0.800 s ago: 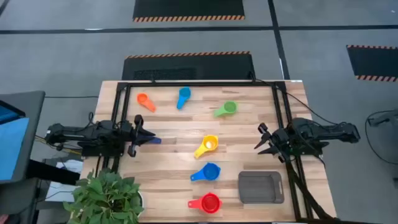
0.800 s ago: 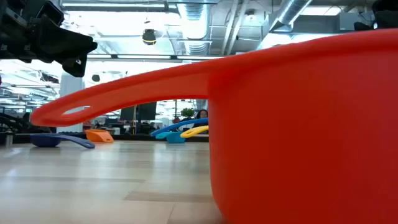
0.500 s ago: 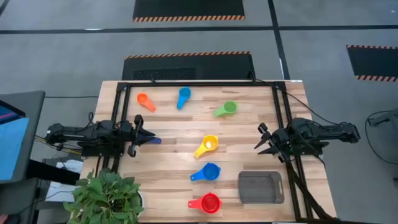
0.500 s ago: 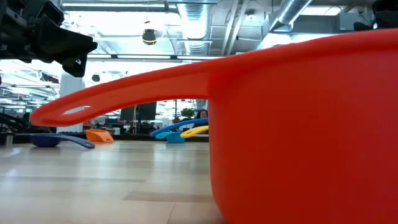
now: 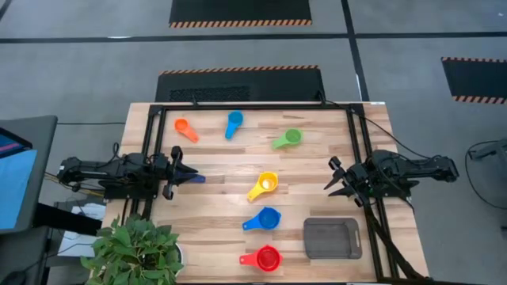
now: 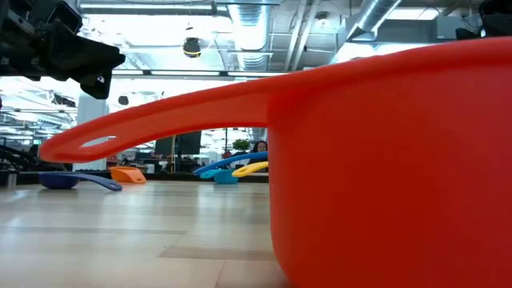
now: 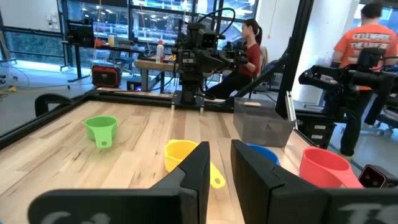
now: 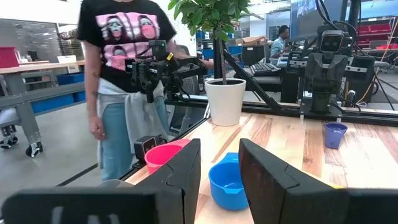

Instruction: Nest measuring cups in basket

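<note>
With both grippers (image 5: 190,177) (image 5: 333,177) parted and empty, a hurried grab could flick the light yellow cup (image 5: 266,184) off the table (image 5: 214,207)

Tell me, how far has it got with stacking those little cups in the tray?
Nothing looks done yet: the grey basket holds no cup. The orange cup, blue cup, green cup, yellow cup, second blue cup and red cup all lie apart on the table. Neither the left claw nor the right claw holds anything. All the nesting remains.
</note>
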Robot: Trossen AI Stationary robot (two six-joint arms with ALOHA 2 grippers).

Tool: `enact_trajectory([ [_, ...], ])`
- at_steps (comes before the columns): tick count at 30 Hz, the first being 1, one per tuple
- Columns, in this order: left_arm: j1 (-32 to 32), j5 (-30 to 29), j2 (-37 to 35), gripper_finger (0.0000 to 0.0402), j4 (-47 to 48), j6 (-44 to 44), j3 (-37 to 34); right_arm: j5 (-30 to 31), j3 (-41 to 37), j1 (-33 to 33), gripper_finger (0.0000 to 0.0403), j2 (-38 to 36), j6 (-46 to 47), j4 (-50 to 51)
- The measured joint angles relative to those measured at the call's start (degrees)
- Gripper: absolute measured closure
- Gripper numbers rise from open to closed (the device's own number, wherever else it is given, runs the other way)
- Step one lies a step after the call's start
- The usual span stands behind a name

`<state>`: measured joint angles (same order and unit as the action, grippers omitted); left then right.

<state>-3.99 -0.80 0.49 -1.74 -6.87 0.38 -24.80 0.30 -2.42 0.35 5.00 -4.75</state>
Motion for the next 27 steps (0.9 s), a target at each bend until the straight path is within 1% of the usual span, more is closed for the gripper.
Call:
enact_trajectory([
  [15, 0.01, -0.01, -0.01, 0.0346, 0.01, 0.0, -0.01, 0.0, 0.0, -0.01, 0.0257, 0.01, 0.01, 0.01],
  [27, 0.01, 0.0, -0.01, 0.0346, 0.01, 0.0, -0.02, 0.0, 0.0, 0.0, 0.027, 0.0, 0.0, 0.0],
])
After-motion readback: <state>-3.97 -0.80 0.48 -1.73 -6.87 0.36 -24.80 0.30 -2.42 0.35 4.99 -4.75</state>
